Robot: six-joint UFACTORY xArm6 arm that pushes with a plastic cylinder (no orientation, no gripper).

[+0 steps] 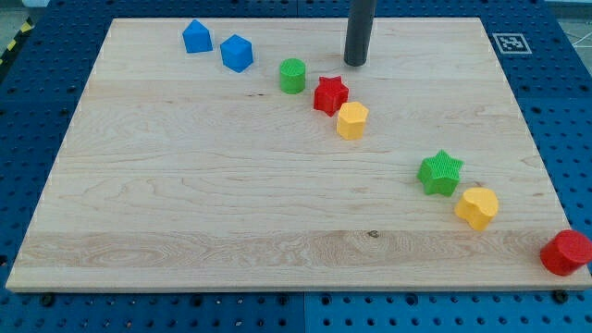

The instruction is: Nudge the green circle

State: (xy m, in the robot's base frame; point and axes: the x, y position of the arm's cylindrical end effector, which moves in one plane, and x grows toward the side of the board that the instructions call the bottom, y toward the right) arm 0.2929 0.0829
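Note:
The green circle (292,75) is a short green cylinder near the top middle of the wooden board (185,203). My tip (356,62) comes down from the view's top and ends to the right of the green circle and slightly above it, with a clear gap between them. A red star (330,94) lies just right of and below the green circle, and sits below my tip. A yellow hexagon (351,120) touches the red star's lower right side.
Two blue blocks, one house-shaped (196,37) and one cube (237,53), lie left of the green circle. A green star (440,173) and a yellow heart (476,207) sit lower right. A red cylinder (565,252) overhangs the board's lower right edge.

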